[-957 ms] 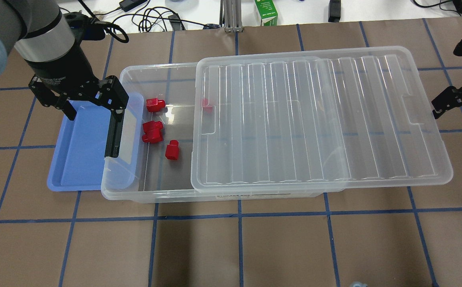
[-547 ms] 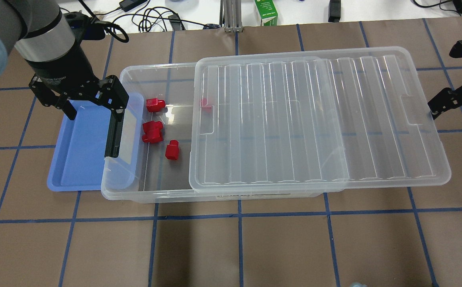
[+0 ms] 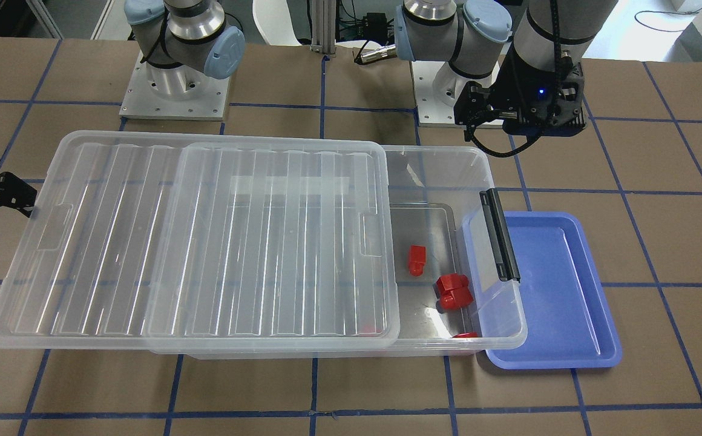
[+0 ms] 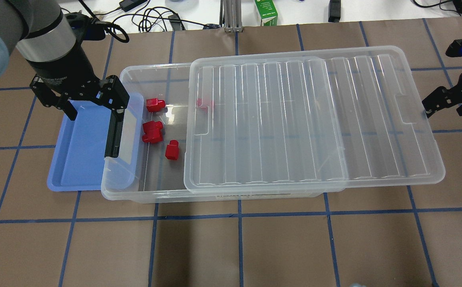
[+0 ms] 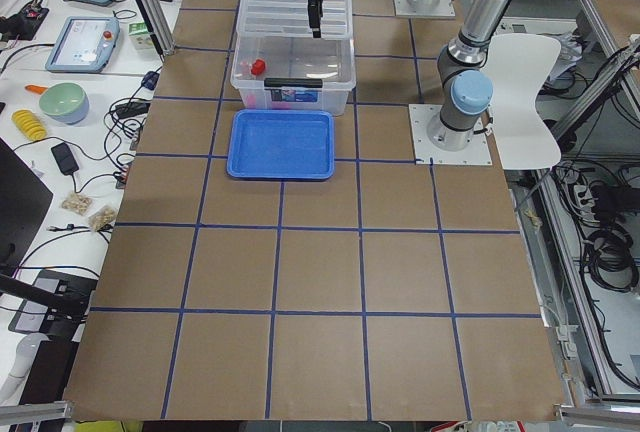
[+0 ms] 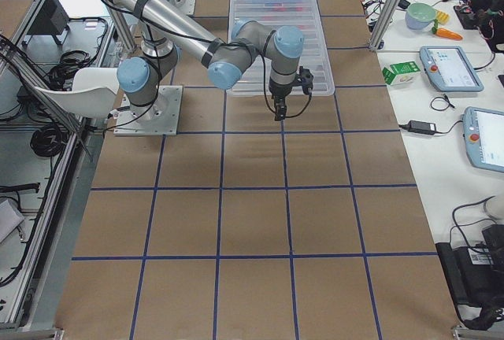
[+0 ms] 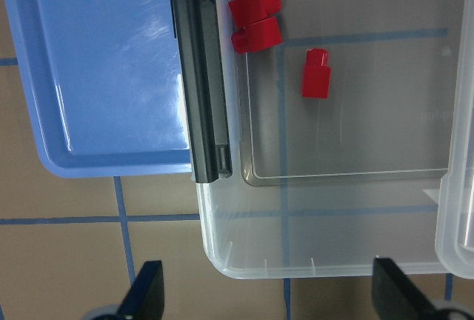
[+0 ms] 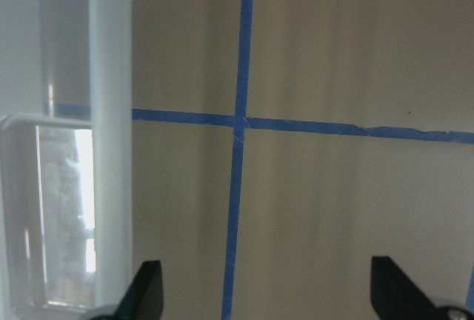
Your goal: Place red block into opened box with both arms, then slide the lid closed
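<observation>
The clear box (image 4: 151, 197) lies across the table with its left end uncovered. On its floor there rests the small red block (image 4: 172, 150) (image 3: 416, 260) (image 7: 316, 72). The ribbed lid (image 4: 294, 119) (image 3: 206, 242) covers the rest of the box and overhangs its right end. My right gripper (image 4: 446, 107) is open, with one finger (image 8: 144, 290) against the lid's right rim. My left gripper (image 4: 94, 115) (image 7: 270, 294) hangs open and holds nothing, above the box's black clip bar (image 4: 113, 135) and the tray's edge.
A chunkier two-lobed red block (image 4: 152, 132), another red piece (image 4: 155, 105) and one half under the lid (image 4: 205, 103) also lie in the box. A blue tray (image 4: 79, 151) abuts the box's left end. A green carton (image 4: 266, 12) and cables sit at the far edge.
The lid has slid to the left over the box, and the right gripper has moved left with it at its right rim. The left gripper has stayed put.
</observation>
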{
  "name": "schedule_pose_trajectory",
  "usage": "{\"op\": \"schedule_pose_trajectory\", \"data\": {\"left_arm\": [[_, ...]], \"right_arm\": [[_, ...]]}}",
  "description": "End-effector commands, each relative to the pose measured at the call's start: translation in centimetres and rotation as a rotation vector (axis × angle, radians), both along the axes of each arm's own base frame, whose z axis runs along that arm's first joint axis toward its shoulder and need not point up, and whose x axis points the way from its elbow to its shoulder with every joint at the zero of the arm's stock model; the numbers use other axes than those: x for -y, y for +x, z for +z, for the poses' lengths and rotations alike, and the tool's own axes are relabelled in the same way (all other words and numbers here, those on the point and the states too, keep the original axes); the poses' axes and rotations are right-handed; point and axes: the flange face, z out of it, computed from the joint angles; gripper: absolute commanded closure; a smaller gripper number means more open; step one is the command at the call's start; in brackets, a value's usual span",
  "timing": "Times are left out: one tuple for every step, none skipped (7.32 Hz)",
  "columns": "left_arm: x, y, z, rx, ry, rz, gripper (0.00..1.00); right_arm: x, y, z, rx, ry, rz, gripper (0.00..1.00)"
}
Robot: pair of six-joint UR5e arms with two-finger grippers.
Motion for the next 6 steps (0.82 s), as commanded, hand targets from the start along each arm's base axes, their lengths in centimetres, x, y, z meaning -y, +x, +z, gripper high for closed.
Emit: {"op": "schedule_pose_trajectory", "data": {"left_arm": [[0.0, 0.0, -0.1, -0.001, 0.0, 0.002, 0.0], [0.0, 0.0, -0.1, -0.001, 0.0, 0.002, 0.0], [0.0, 0.0, -0.1, -0.001, 0.0, 0.004, 0.0], [0.2, -0.3, -0.3, 0.003, 0.004, -0.003, 0.0], [0.1, -0.4, -0.2, 0.0, 0.001, -0.004, 0.0], [0.1, -0.4, -0.1, 0.0, 0.0, -0.006, 0.0]], "right_arm": [[0.7, 3.1, 0.0, -0.001, -0.001, -0.018, 0.0], [1.0, 4.5, 0.2, -0.002, -0.004, -0.043, 0.0], [1.2, 6.1, 0.1, -0.002, -0.001, -0.055, 0.0], [1.4, 8.0, 0.2, -0.003, -0.003, -0.071, 0.0], [1.6, 9.6, 0.1, -0.003, 0.0, -0.089, 0.0], [1.8, 11.4, 0.1, -0.004, 0.001, -0.081, 0.0]]}}
